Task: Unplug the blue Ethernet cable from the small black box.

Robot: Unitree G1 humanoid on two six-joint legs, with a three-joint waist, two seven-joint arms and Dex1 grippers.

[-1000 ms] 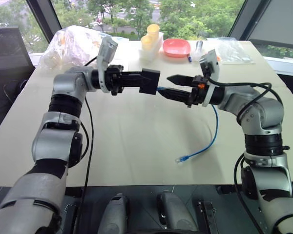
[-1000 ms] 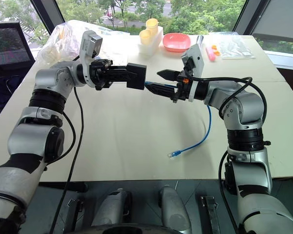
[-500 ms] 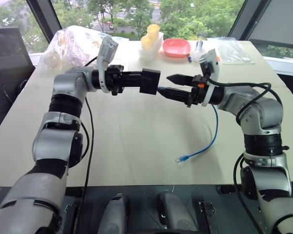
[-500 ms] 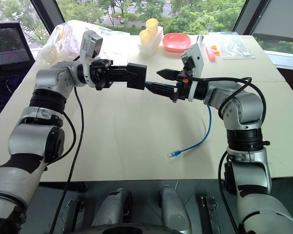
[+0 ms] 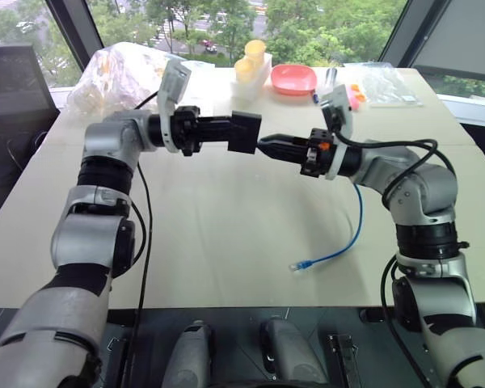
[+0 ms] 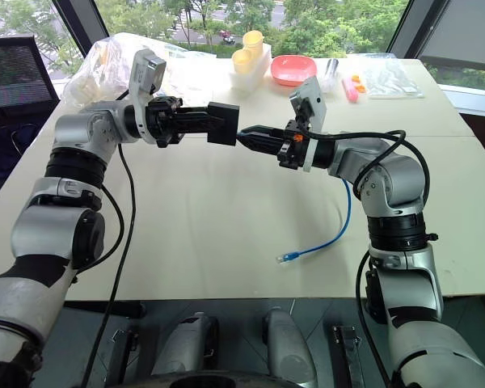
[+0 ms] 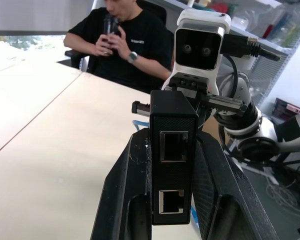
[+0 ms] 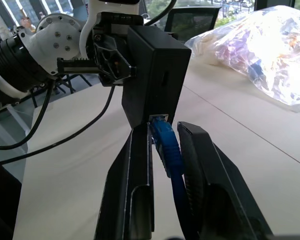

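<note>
The cable is not yet unplugged: its plug sits in the box, held above the table in the left gripper pinch, while the right gripper fingers press on the plug at the box's 3 o'clock side, pull remaining.

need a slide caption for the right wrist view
Right claw closed around the thin bright blue Ethernet cable, its plug still seated in the small matte black plastic box held by the left claw.
</note>
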